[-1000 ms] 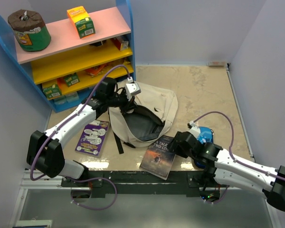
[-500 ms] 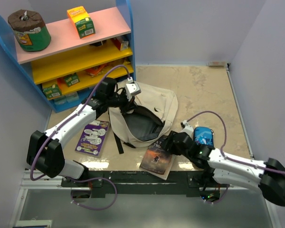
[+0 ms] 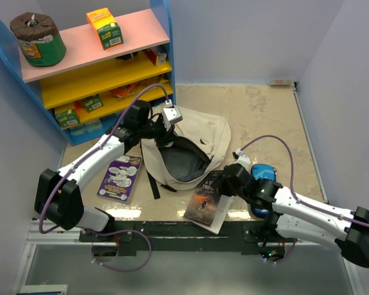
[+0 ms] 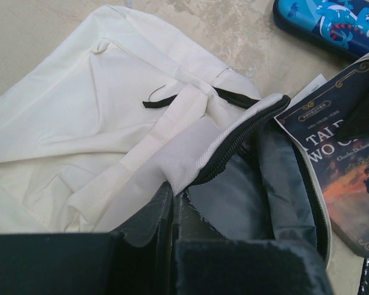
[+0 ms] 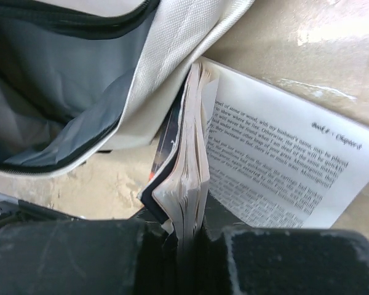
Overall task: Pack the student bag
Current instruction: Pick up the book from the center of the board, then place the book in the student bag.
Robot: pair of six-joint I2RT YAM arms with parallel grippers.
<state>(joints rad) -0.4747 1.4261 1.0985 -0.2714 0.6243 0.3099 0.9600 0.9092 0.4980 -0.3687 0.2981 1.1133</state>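
Soft and floppy, the student bag (image 3: 210,131) sags open just ahead of the right gripper (image 5: 190,233), closed tight on the book (image 3: 206,200) pages, while the left gripper (image 4: 172,226) pinches its zipper rim, likely the firmest hold.

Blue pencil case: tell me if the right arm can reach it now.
Probably not yet: the right gripper is clamped on the novel. The pencil case itself lies in the open right beside that arm.
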